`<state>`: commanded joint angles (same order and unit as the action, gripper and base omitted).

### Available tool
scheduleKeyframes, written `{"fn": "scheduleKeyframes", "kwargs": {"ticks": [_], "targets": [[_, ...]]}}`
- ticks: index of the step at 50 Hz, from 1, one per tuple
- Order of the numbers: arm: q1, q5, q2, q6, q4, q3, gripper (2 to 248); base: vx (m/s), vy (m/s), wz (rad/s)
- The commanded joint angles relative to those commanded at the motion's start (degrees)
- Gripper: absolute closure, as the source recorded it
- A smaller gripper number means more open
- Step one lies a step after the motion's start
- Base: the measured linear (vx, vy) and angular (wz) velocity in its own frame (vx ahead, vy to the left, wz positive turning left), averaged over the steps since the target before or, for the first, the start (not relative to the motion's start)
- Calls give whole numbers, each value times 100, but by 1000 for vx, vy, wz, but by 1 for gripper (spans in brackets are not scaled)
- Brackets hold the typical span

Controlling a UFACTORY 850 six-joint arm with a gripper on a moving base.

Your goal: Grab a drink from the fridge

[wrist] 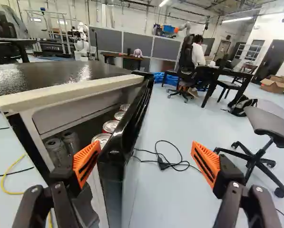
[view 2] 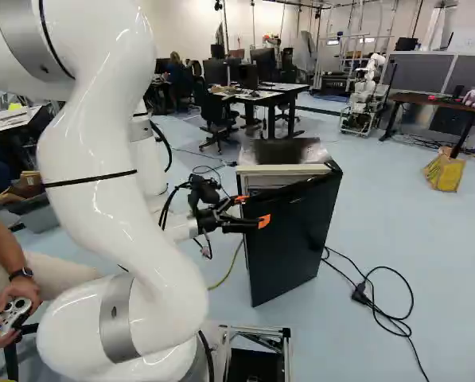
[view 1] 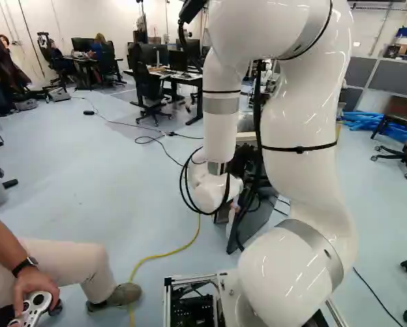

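Drinks (wrist: 110, 126) are sitting in the fridge (wrist: 75, 91) behind its partly open door (wrist: 119, 153), and you are holding the gripper (wrist: 146, 149) wide, one finger on each side of that door, while grabbing one and taking it out are waiting.

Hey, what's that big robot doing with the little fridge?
The white robot arm has its open tool at the edge of the fridge door. The door is partly open. One finger is by the gap and the other is out past the door's outside. You can see drink cans inside, but the tool isn't holding any. It's probably trying to get a drink.
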<state>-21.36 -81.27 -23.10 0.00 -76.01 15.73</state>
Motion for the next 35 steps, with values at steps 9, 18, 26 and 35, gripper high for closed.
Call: {"fn": "scheduleKeyframes", "kwargs": {"ticks": [9, 18, 26, 35], "targets": [[62, 0, 44, 0, -88, -92, 3, 0, 0, 0], [135, 0, 83, 0, -188, -176, 3, 0, 0, 0], [205, 0, 115, 0, -283, -246, 3, 0, 0, 0], [290, 0, 147, 0, -391, -319, 3, 0, 0, 0]]}}
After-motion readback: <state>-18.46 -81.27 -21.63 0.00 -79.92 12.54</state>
